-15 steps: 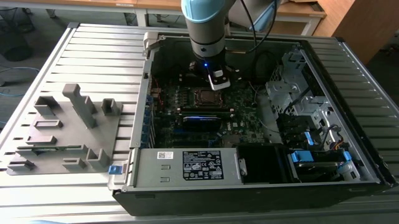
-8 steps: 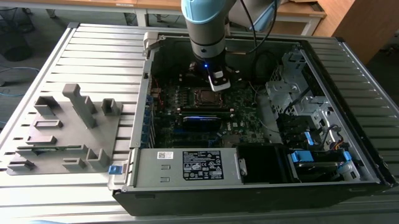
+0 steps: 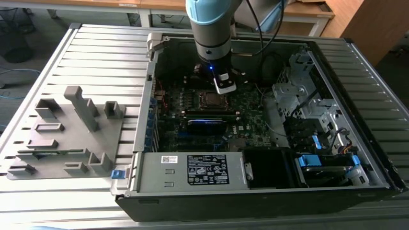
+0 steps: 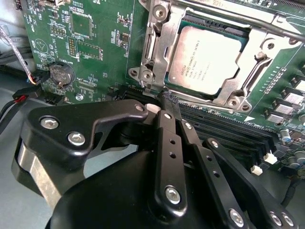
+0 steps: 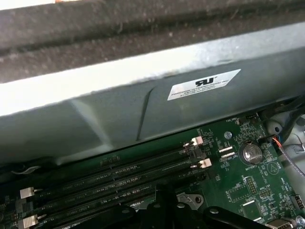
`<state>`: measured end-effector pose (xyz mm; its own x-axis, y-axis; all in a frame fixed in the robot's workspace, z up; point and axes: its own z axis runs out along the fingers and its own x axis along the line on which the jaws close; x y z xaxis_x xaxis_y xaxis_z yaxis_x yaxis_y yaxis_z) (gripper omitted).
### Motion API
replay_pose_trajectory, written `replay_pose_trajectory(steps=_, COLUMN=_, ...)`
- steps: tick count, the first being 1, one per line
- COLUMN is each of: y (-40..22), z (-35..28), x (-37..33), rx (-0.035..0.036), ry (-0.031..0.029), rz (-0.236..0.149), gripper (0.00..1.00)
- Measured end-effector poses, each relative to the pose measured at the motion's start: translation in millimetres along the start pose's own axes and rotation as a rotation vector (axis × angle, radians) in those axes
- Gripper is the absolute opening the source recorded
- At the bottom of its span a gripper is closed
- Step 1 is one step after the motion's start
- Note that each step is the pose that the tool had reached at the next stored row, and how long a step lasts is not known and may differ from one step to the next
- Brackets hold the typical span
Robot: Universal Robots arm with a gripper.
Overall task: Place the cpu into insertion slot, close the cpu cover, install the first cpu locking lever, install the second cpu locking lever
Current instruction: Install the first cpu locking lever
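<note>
Cpu (image 4: 206, 58) seated in slot (image 4: 157, 45), cover (image 4: 259, 59) down over it. Levers apparently not latched yet. Gripper (image 4: 166, 98) closed, empty, tips at socket's corner by memory slots (image 4: 224, 131).

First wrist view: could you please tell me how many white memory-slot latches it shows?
4 latches: two near the coin battery, two at the slots' far ends; others may be hidden.

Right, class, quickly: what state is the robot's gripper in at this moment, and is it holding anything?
Gripper: shut, fingers together, holding nothing, tips beside the cpu cover, which lies closed over the cpu.
</note>
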<state>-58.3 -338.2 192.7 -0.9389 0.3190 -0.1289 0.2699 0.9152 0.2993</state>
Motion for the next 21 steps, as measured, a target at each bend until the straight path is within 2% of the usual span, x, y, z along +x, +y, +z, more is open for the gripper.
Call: replay_pose_trajectory(steps=21, y=6.9, z=-1.1, x=1.3, rx=0.0012, ry=-0.0025, rz=0.008, gripper=0.1)
